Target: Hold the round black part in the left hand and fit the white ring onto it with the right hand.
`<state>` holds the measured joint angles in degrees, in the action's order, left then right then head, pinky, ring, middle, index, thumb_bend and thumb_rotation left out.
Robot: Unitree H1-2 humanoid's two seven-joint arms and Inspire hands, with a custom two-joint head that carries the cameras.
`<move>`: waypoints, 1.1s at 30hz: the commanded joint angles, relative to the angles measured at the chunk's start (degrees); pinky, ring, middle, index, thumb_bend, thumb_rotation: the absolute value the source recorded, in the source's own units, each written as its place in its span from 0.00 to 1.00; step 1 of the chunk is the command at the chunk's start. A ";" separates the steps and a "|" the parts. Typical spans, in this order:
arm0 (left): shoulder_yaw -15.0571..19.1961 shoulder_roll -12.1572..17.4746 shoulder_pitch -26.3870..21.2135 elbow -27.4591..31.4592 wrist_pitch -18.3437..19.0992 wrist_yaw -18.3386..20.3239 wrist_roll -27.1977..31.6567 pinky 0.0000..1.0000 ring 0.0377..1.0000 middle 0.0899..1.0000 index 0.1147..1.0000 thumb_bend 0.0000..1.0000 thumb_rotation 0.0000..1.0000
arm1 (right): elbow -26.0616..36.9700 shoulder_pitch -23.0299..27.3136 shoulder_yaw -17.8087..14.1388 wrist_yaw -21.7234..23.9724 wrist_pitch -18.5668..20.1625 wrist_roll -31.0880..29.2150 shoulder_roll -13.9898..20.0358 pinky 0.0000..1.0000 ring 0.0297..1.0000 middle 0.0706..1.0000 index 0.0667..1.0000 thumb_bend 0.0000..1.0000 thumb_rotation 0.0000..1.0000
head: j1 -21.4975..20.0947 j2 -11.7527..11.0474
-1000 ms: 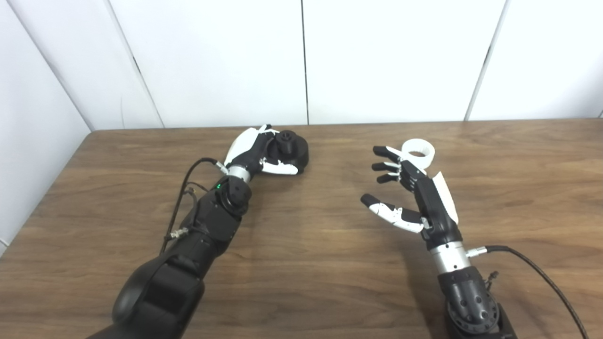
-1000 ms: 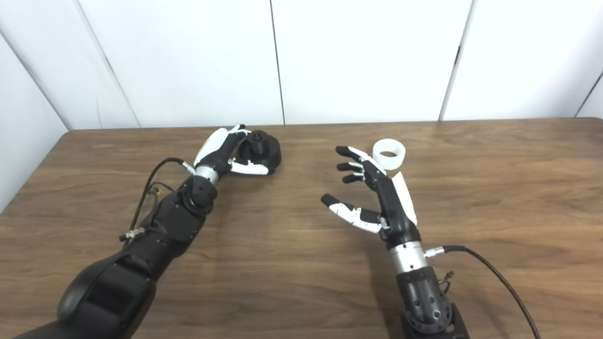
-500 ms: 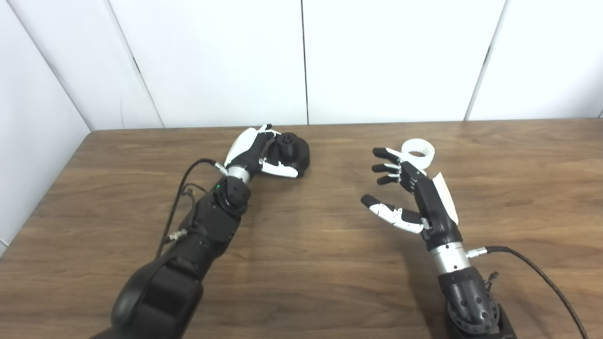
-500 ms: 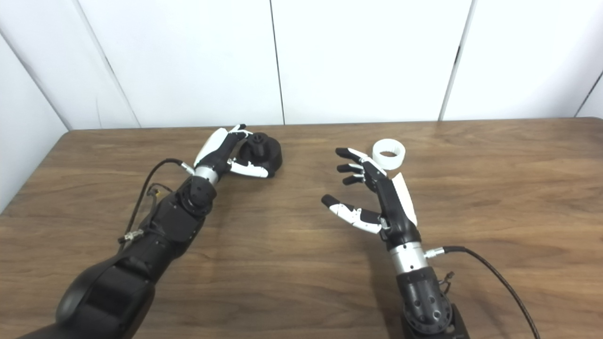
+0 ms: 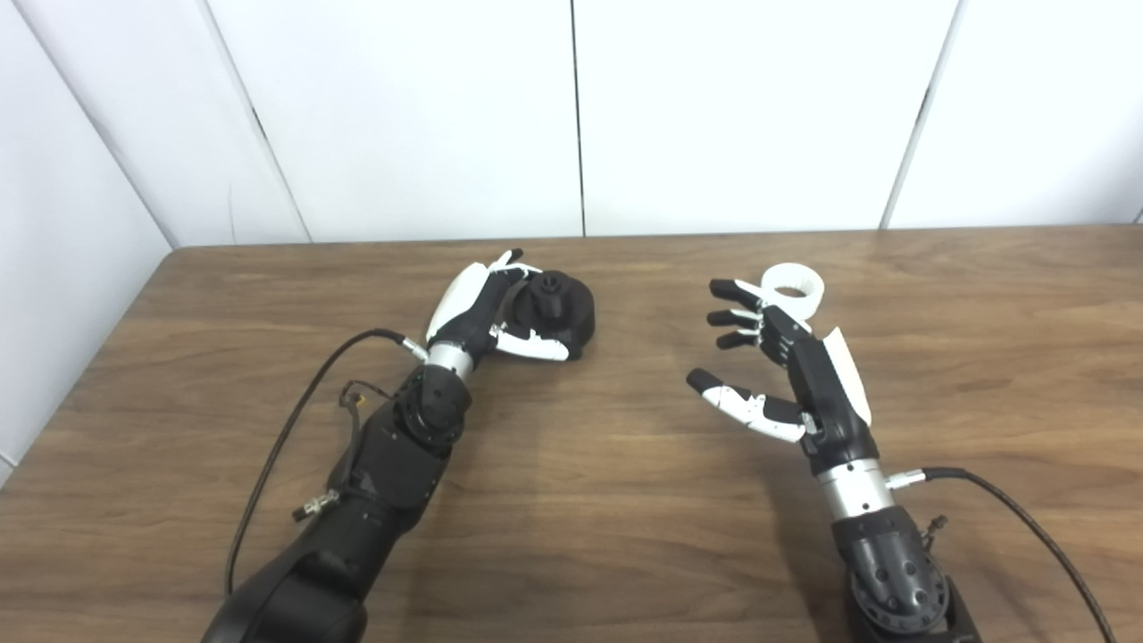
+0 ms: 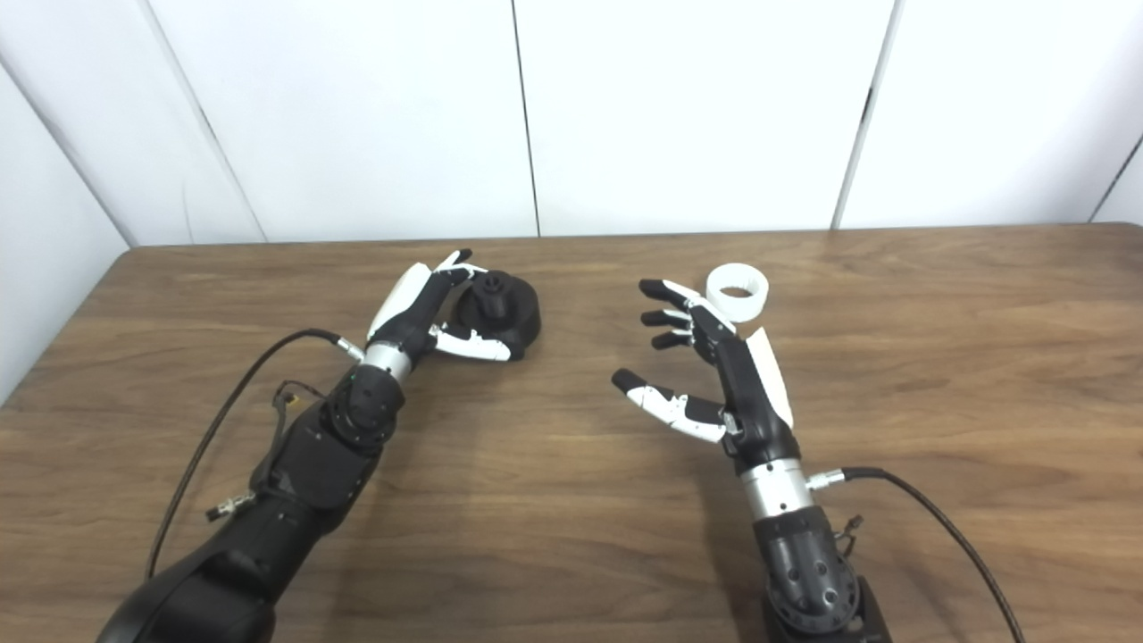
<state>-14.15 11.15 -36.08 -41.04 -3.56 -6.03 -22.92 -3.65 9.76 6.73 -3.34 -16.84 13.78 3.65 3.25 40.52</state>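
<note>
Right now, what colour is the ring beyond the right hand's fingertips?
White; the ring shows best in the right eye view.

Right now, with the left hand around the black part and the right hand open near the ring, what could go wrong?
1. The left hand only cups the round black part from one side; lifting might let it slip or tilt.
2. The right hand is open with its fingers pointing away from the white ring, which lies behind them; reaching could knock it along the table.
</note>
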 commanded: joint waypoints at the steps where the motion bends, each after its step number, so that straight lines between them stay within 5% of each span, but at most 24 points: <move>1: -0.06 1.57 -0.83 2.80 -0.07 0.59 -0.97 1.00 1.00 1.00 0.62 0.90 0.22 | -1.63 -2.62 -0.13 0.13 -1.89 -0.15 0.62 0.63 0.73 0.81 0.78 0.59 0.21 | 0.08 0.06; 20: -0.73 0.67 10.32 23.10 3.46 6.12 -2.34 1.00 1.00 1.00 0.63 0.92 0.24 | -0.85 -2.24 -0.14 1.09 -1.57 -0.22 1.54 0.65 0.73 0.82 0.79 0.57 0.23 | 0.97 0.09; 33: -2.83 0.14 16.19 31.02 3.72 8.13 -4.41 1.00 1.00 1.00 0.61 0.94 0.25 | -0.67 -2.01 -0.06 0.84 -1.89 0.14 1.49 0.66 0.73 0.82 0.80 0.57 0.25 | 1.27 0.10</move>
<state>-16.81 11.06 -18.74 -12.06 1.14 2.06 -26.46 -3.37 9.76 6.84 -2.37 -16.83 12.90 4.12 4.48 40.61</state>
